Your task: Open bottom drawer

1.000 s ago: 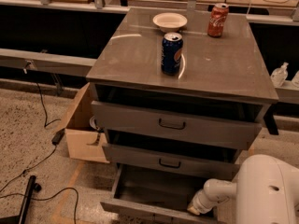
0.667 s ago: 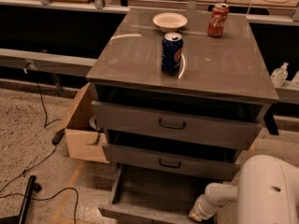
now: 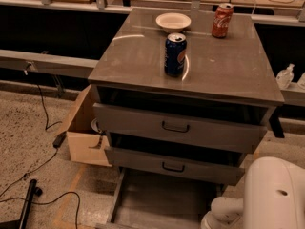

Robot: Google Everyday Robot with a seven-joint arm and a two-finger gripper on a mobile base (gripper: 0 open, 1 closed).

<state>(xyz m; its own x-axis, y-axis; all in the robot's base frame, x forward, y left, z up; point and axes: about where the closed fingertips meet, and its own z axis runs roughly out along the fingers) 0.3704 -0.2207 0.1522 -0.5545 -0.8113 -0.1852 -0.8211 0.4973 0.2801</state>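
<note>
bottom drawer [image 3: 157,199] at 6 o'clock under the cabinet [image 3: 138,61] stands pulled well out, bare floor showing, front past the frame edge, so the opening looks all but done; gripper [image 3: 213,220] low at 5 o'clock beside its right side, grip state cannot be told.

You had one camera, high above and behind the gripper [image 3: 209,223], facing forward and down — fairly near — with the grey cabinet [image 3: 143,56] standing beyond the jaws, up-left of them.
</note>
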